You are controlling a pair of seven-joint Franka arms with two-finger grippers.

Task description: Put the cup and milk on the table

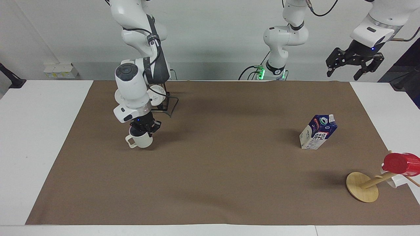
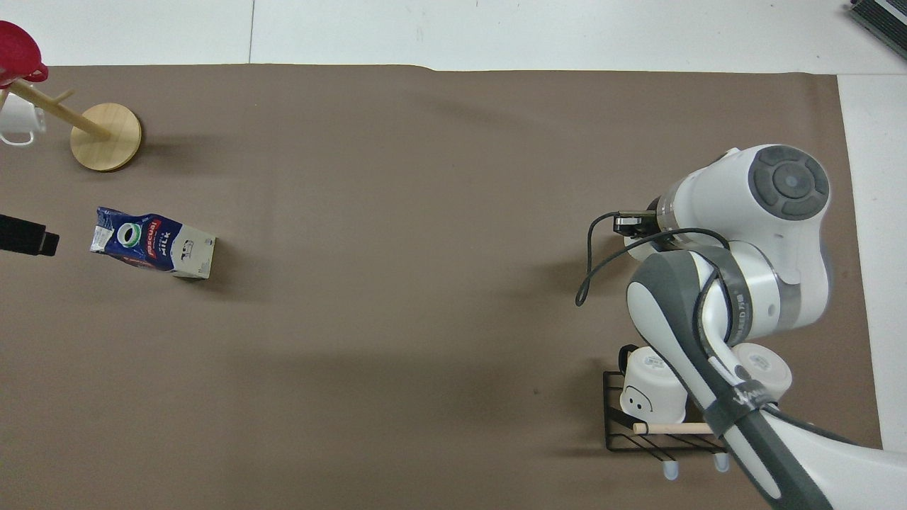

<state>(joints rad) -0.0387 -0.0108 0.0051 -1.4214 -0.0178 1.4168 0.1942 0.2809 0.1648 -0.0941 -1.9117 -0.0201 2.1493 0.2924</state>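
The cream-beige cup [image 1: 141, 140] hangs upright in my right gripper [image 1: 143, 128], which is shut on its rim from above. It is held clear above the brown sheet [image 1: 213, 170] of the table [image 1: 32, 137], beside the wire rack. In the overhead view the right arm hides most of the cup. The blue and white milk [image 1: 317, 132] stands on the sheet toward the left arm's end, and it also shows in the overhead view [image 2: 152, 244]. My left gripper [image 1: 354, 64] is open and empty, raised over the table edge at that end, where the arm waits.
A black wire rack [image 1: 165, 101] with two white mugs [image 2: 655, 386] stands near the right arm's base. A wooden mug tree [image 1: 362, 186] carries a red cup [image 1: 402, 163] and a white mug [image 2: 18, 120], farther from the robots than the milk.
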